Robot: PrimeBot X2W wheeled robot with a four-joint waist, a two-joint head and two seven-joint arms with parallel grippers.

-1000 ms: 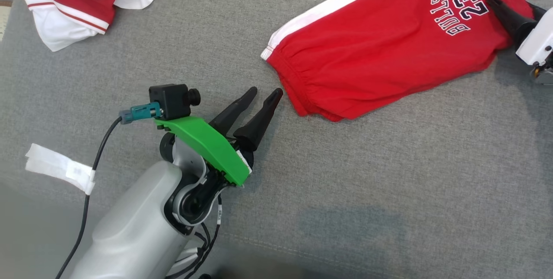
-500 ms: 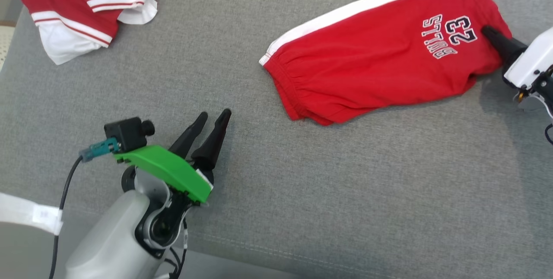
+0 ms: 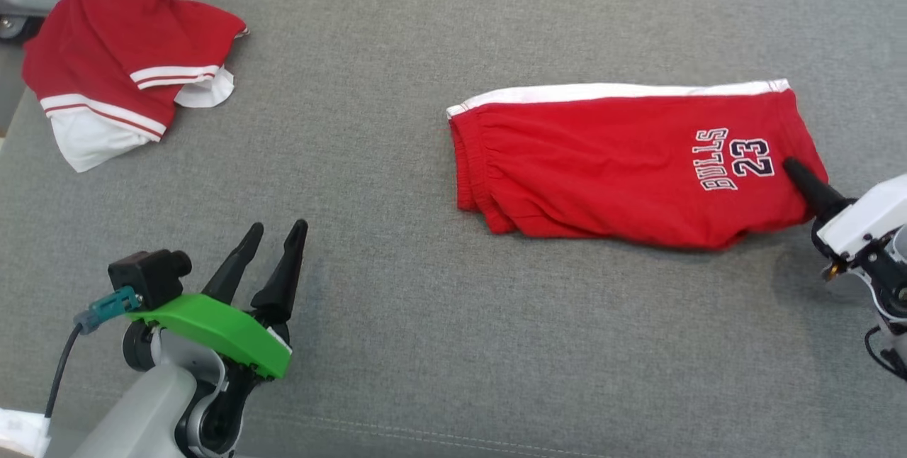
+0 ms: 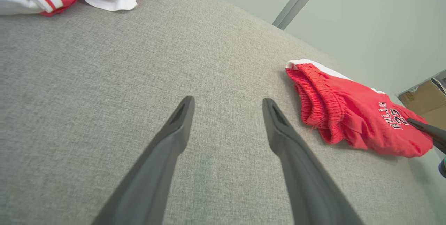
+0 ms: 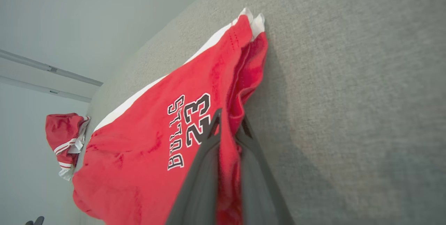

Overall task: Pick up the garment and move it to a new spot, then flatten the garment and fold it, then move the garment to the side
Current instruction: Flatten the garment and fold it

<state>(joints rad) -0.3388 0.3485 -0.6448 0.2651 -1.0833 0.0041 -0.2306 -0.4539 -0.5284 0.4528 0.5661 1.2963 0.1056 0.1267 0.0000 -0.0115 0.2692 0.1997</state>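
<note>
The garment is a pair of red shorts with a white side stripe and "BULLS 23" print, folded on the grey surface at centre right. My right gripper is shut on the garment's right leg hem; the right wrist view shows red cloth pinched between both dark fingers. My left gripper stands open at the lower left, well apart from the garment's waistband, with only bare grey fabric between its fingers.
Another red and white garment lies crumpled at the far left corner of the grey padded surface. A cardboard box shows beyond the surface's far edge in the left wrist view.
The right gripper closed on the shorts' leg end. The head camera shifted, so the whole scene sits lower and the shorts look level. The left gripper drew back toward the lower left, still open.
</note>
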